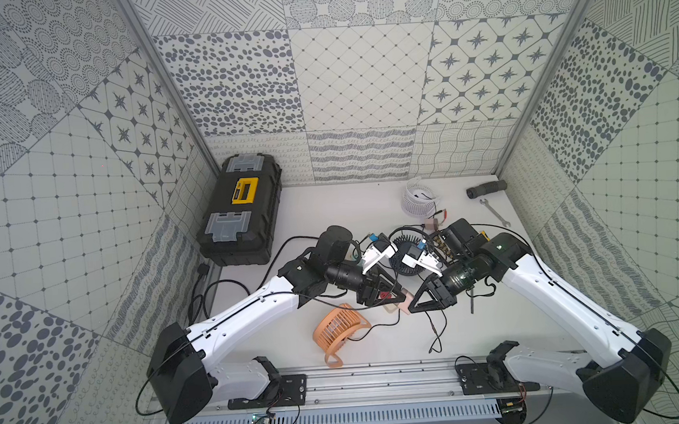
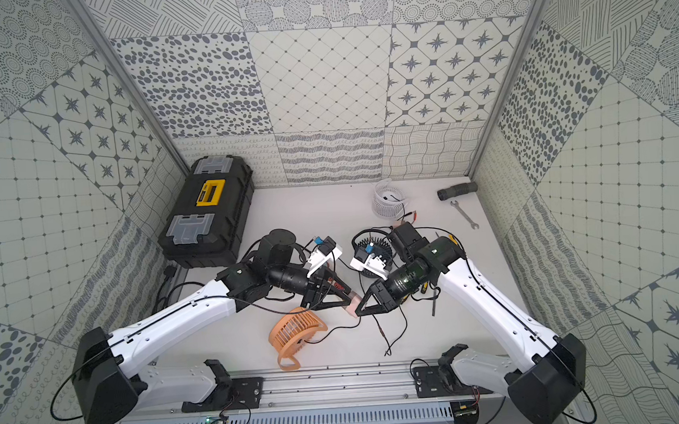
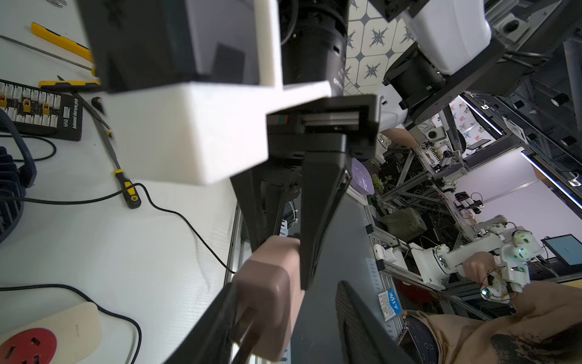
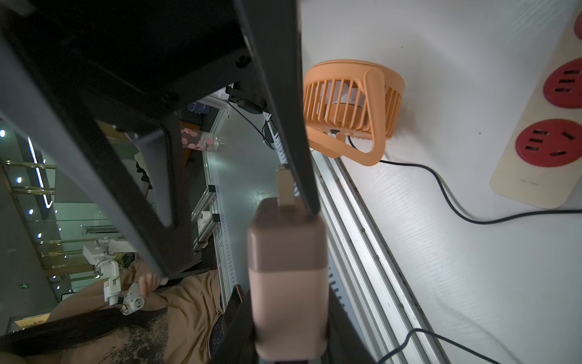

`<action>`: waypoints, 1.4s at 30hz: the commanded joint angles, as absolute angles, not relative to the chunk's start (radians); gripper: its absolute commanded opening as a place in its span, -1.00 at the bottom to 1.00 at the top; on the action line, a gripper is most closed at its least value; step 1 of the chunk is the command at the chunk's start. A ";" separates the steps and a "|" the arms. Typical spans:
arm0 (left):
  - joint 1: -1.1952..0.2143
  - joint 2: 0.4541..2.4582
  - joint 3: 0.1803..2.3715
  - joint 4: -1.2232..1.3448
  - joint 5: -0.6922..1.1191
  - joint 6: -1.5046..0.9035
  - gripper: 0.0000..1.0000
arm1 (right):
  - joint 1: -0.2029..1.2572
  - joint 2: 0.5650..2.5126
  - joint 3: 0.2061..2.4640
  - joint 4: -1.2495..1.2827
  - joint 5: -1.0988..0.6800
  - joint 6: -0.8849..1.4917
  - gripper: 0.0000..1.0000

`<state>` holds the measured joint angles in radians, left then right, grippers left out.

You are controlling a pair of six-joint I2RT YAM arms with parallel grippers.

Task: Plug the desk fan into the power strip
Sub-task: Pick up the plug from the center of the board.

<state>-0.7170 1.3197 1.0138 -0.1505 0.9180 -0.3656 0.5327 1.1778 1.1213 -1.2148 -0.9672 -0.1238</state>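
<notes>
Nearest the lens, an aluminium rail (image 1: 380, 380) carrying both arm bases is seen along the front of the white surface (image 1: 330, 213). At back left, a black toolbox (image 1: 241, 211) is shut and its contents are hidden. The left arm (image 1: 247, 311) is extended to the centre. Its jaws are released and spread around a pink plug (image 3: 267, 293), which is touched by only one of them. An orange fan (image 1: 339, 334) is seen in front of them. The power strip (image 4: 532, 176) is laid on the surface beneath the left jaws, between the orange fan and a black fan (image 1: 407, 257). It is all but hidden in both top views, whereas two red sockets and part of a third are shown in the right wrist view, and one in the left wrist view. The plug is clenched by the right jaws and held off the surface. Further right, a white fan (image 1: 418, 198), a wrench (image 1: 493, 211) and a black tube (image 1: 486, 189) are seen near the back.
</notes>
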 commanded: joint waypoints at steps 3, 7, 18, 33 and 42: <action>-0.691 1.339 1.016 -0.215 0.993 -0.330 0.26 | 0.532 1.196 1.180 -1.132 -0.995 -0.179 -0.58; -0.689 1.344 1.015 -0.186 0.997 -0.349 0.30 | 0.531 1.207 1.177 -1.134 -1.000 -0.190 -0.58; -0.687 1.369 1.023 -0.158 1.066 -0.372 -0.81 | 0.531 1.230 1.184 -1.134 -0.970 -0.206 -0.51; -0.557 1.241 0.862 0.294 0.674 -0.799 -1.00 | 0.424 0.948 1.085 -0.686 -0.623 0.295 0.82; -0.543 1.272 0.816 0.674 0.605 -1.013 -1.00 | 0.518 0.918 0.857 -0.134 -0.903 0.742 0.63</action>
